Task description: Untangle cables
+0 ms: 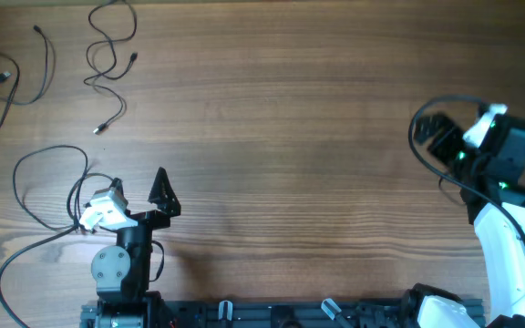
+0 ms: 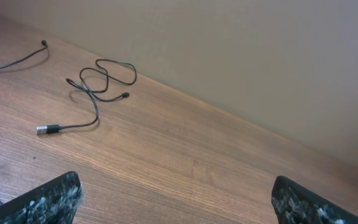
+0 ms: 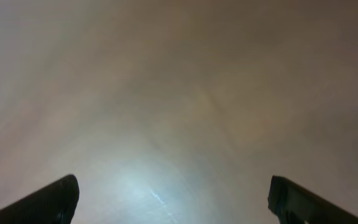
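- Overhead view: the wooden table [image 1: 290, 137] with both arms at its near edge and most of the cables [image 1: 108, 56] lying toward the far left, one long cable looping close by the left gripper.
- Looped cable [image 2: 91, 93]: thin and black, folded over itself in several small loops near the far edge. One end carries a silver-tipped plug [image 2: 42, 130] and lies flat on the wood.
- Second cable [image 1: 48, 64]: lies left of the looped one and apart from it, curving toward the table's left edge. A further thin cord with a small plug [image 1: 7, 75] lies beside it; whether these two cross cannot be told.
- Left gripper [image 1: 135, 193]: at the near left, its jaws spread wide and holding nothing. In its wrist view the two dark fingertips [image 2: 48, 202] stand at opposite lower corners, with bare wood between them.
- Right gripper [image 1: 463, 128]: at the right edge, raised, jaws likewise wide and empty. Its wrist view shows only a blurred pale surface beyond the fingertips [image 3: 48, 202].
- Wall [image 2: 260, 50]: plain beige, behind the table's far edge.
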Controlling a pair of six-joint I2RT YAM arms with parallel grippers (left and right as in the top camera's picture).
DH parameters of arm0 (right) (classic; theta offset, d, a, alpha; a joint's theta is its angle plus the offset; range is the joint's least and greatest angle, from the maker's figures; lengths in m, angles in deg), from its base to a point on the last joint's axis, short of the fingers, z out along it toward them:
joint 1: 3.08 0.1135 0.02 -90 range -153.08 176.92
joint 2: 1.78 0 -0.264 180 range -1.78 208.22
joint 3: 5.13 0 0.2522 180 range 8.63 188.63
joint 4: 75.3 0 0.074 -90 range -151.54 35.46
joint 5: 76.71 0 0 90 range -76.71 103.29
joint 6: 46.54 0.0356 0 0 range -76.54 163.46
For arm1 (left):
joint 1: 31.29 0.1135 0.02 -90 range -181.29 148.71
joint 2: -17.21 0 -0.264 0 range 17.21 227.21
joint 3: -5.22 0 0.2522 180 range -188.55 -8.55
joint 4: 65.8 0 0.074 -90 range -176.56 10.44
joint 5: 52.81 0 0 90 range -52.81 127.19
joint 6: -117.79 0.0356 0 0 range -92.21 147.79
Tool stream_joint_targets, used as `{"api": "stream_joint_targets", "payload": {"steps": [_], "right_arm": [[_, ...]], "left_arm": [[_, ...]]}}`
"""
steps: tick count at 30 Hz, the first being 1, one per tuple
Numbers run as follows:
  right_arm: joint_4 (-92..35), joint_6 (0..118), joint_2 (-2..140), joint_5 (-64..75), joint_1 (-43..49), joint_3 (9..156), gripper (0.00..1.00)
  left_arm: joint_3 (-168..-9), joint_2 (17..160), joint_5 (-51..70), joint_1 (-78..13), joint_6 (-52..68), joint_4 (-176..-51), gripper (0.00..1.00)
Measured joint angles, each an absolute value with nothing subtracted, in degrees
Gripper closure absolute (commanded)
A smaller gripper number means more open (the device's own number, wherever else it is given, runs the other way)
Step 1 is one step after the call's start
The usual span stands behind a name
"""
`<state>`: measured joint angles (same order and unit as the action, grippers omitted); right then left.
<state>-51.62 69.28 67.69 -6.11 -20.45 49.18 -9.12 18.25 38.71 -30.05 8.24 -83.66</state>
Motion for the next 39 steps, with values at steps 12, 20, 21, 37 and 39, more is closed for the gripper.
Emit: {"api": "stream_joint_targets", "payload": {"steps": [12, 20, 21, 37, 39], "right_arm": [[-78.29, 69.63, 67.67, -12.4, -20.45, 49.51, 0.0], [-99.14, 69.78, 71.19, -8.01, -20.45, 49.64, 0.0], [-102.24, 69.76, 72.22, -7.29, -20.45, 49.62, 0.0], [-98.38, 69.32, 74.05, -4.69, -20.45, 49.66, 0.0], [-93.44, 69.3, 71.82, -4.6, -20.45, 49.66, 0.0]], "left_arm": [[-9.12, 18.38, 38.55, -30.05, 8.26, -83.64, 0.0], [-9.12, 18.4, 38.55, -30.05, 8.24, -83.64, 0.0], [-9.12, 18.43, 38.55, -30.05, 8.24, -83.66, 0.0], [-9.12, 18.45, 38.55, -30.05, 8.26, -83.66, 0.0], [-9.12, 18.45, 38.55, -30.05, 8.26, -83.66, 0.0]]}}
